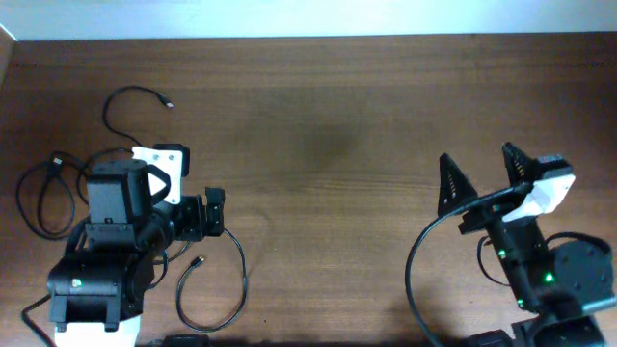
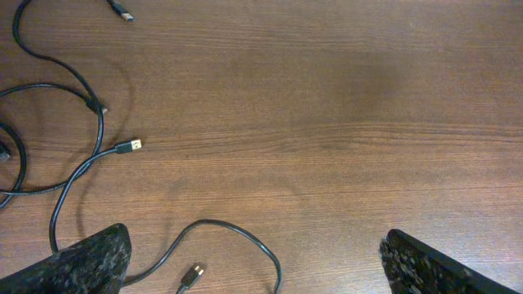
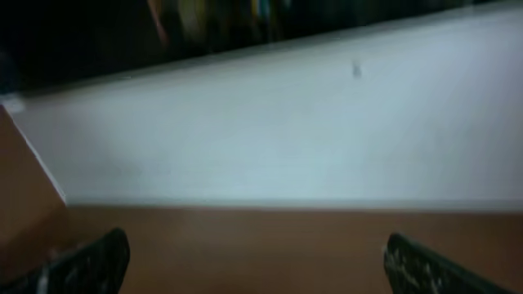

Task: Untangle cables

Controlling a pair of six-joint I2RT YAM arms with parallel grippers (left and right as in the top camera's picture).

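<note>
Three thin black cables lie partly crossed on the left of the wooden table. One (image 1: 123, 96) curls at the back left, with a metal-tipped plug. One (image 1: 43, 198) forms a loop at the far left edge. One (image 1: 236, 280) loops in front of my left arm; its curve (image 2: 237, 231) and small plug (image 2: 193, 273) lie between my left fingers in the left wrist view. A gold-tipped plug (image 2: 133, 145) lies further left. My left gripper (image 1: 209, 214) (image 2: 257, 263) is open and empty above that loop. My right gripper (image 1: 479, 172) (image 3: 261, 269) is open and empty, far right, no loose cable near it.
The table's back edge meets a white wall (image 3: 270, 139). A thicker black cord (image 1: 416, 260) belonging to the right arm arcs down at the front right. The left arm's base (image 1: 92, 289) fills the front left corner.
</note>
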